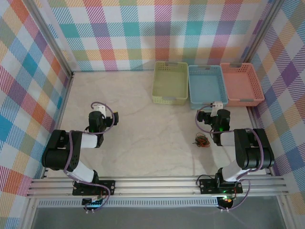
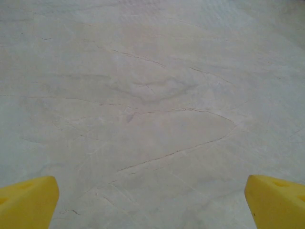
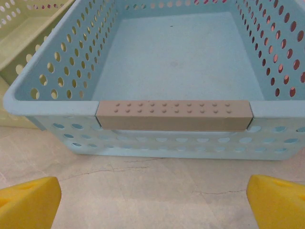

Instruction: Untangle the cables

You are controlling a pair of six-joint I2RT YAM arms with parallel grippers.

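Left claw (image 2: 152,205) spread wide, holding nothing, yellow fingertips (image 2: 28,200) over bare worktop (image 2: 152,95). Right claw (image 3: 152,202) also wide, holding nothing, facing the near wall of blue basket (image 3: 57,71). Cables (image 1: 202,140) lie in a small red-orange and black tangle on worktop, just beside right arm (image 1: 238,143), apart from both claws.

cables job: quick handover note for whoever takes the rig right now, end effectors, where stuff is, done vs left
The left end effector is open and empty, over the bare table.
The right end effector is open and empty, facing the blue basket.
The cables lie in one tangled clump on the table, on the near side of the blue basket.
Done: nothing yet, by the look of it.
Left: all the untangling.
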